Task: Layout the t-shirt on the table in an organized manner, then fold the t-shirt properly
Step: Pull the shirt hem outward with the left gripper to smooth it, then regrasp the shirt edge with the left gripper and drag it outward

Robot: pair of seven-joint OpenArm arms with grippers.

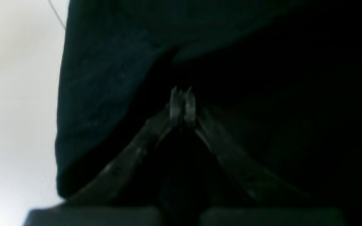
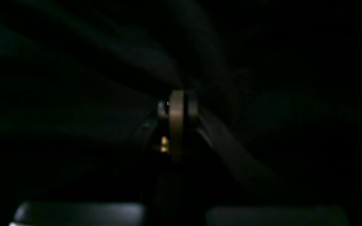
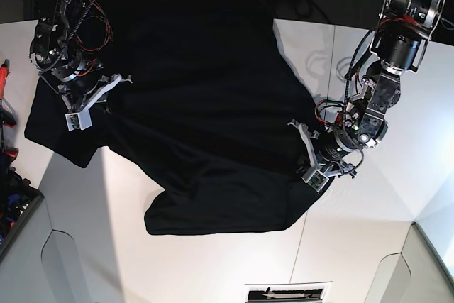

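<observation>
Layout step in hand — both grippers pinch the t-shirt [image 3: 206,104], which lies spread but skewed on the table [image 3: 376,196].

We hold the cloth with the left gripper [image 1: 182,102] closed on its side edge and the right gripper [image 3: 106,97] clamped near the opposite sleeve. We judge the next move calls for pulling the two grips apart to flatten the wrinkled hem — bare tabletop lies open in front of the shirt and beside the left arm.
</observation>
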